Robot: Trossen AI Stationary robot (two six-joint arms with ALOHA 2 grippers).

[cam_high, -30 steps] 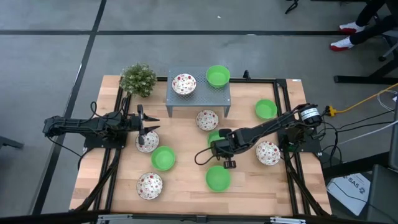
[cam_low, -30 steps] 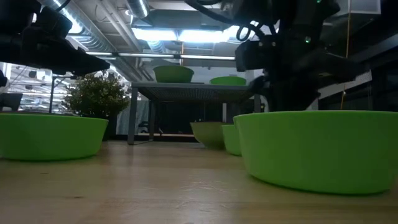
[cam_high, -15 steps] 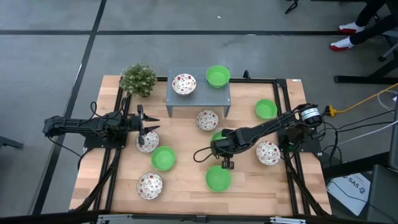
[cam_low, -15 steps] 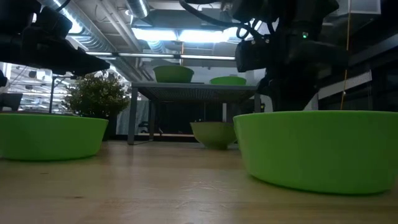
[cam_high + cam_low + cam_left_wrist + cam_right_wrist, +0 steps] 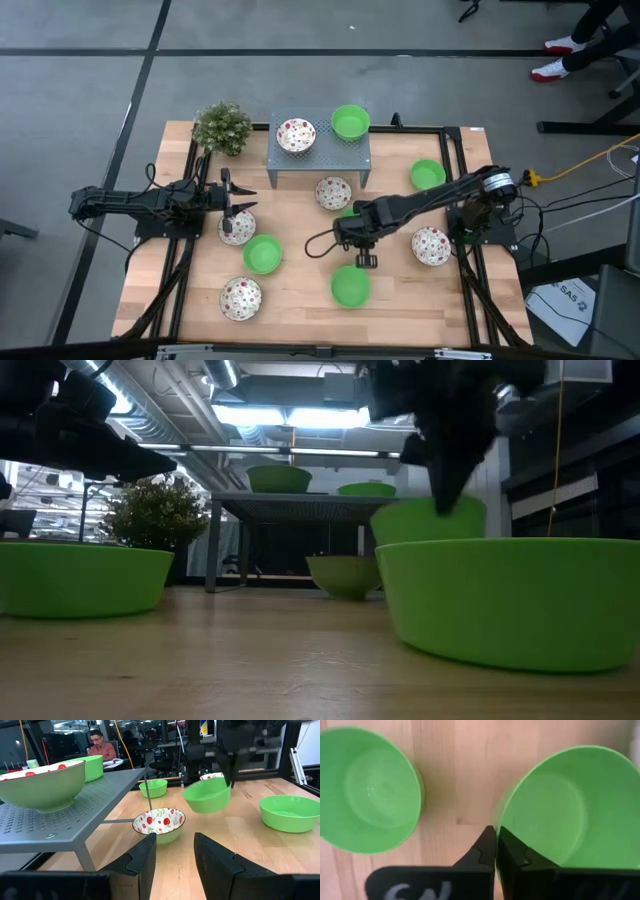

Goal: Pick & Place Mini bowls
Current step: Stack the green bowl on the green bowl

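Note:
My right gripper (image 5: pixel 350 226) hangs over the table's middle, shut on a plain green mini bowl (image 5: pixel 206 795) that is off the wood; in the high view only a sliver of that bowl (image 5: pixel 346 212) shows past the arm. My left gripper (image 5: pixel 175 865) is open and waits at the left above a speckled bowl (image 5: pixel 237 229). The other bowls rest on their bases: a green one (image 5: pixel 350 288) near the right gripper, a green one (image 5: pixel 262 254), speckled ones (image 5: pixel 241 297) (image 5: pixel 333 192) (image 5: pixel 431 245), and a green one (image 5: pixel 427 175). A speckled bowl (image 5: pixel 296 134) and a green bowl (image 5: pixel 350 122) stand on the grey stand (image 5: pixel 320 158). My right gripper pinches the green bowl's rim (image 5: pixel 497 826) between its two fingers, one finger (image 5: pixel 512 852) inside the bowl and one (image 5: pixel 485 847) outside. It comes from above, pointing down. The bowl hangs below the fingers, lifted clear of the table and slightly tilted (image 5: pixel 428 520).
A small potted plant (image 5: pixel 222 127) stands at the far left corner beside the stand. Black frame rails (image 5: pixel 455 160) run along the table's sides. A seated person (image 5: pixel 100 745) shows in the room beyond. Bare wood lies between the bowls near the front edge (image 5: pixel 300 300).
My right gripper has risen and drifted a little toward the far left, having shut on the green bowl's rim. The bowl, first standing on the wood, now hangs clear above it. The left arm and the other bowls have kept still.

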